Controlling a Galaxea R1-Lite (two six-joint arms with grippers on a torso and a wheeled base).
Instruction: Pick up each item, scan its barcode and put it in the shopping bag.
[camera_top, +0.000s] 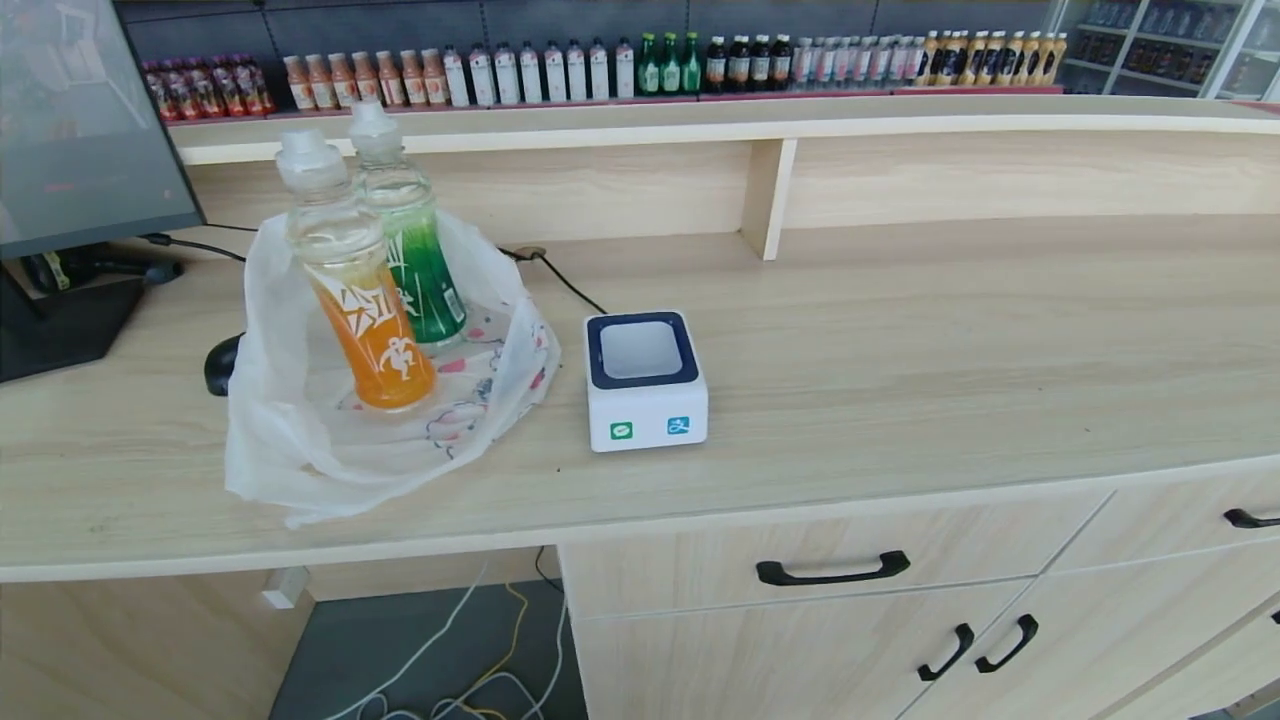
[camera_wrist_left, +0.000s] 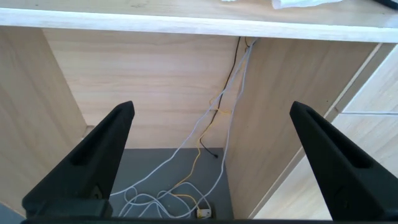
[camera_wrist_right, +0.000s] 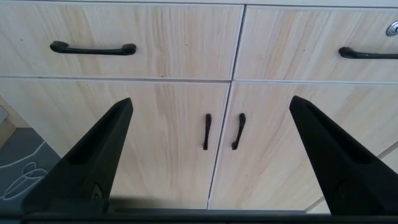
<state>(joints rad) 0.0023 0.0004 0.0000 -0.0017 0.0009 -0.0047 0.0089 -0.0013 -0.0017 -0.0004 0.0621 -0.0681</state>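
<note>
A: Where's the work from each claw?
B: Above, on the table (camera_top: 900, 350): orange bottle (camera_top: 365, 320) and green bottle (camera_top: 420, 270) upright in the shopping bag (camera_top: 290, 450), nearer the left claw (camera_wrist_left: 210, 106) than the right claw (camera_wrist_right: 210, 99). Both spread wide, empty.

Bright, even light lies on the pale counter (camera_top: 900, 350) with only faint shadows, the monitor (camera_top: 80, 120) reflects dully, and straight edges bow in the head view.

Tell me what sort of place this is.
Most likely a small shop's checkout counter. Rows of bottled drinks line the shelf behind. A white scanner box sits on the wooden counter beside a shopping bag holding an orange bottle and a green bottle. A screen stands at the left.
</note>
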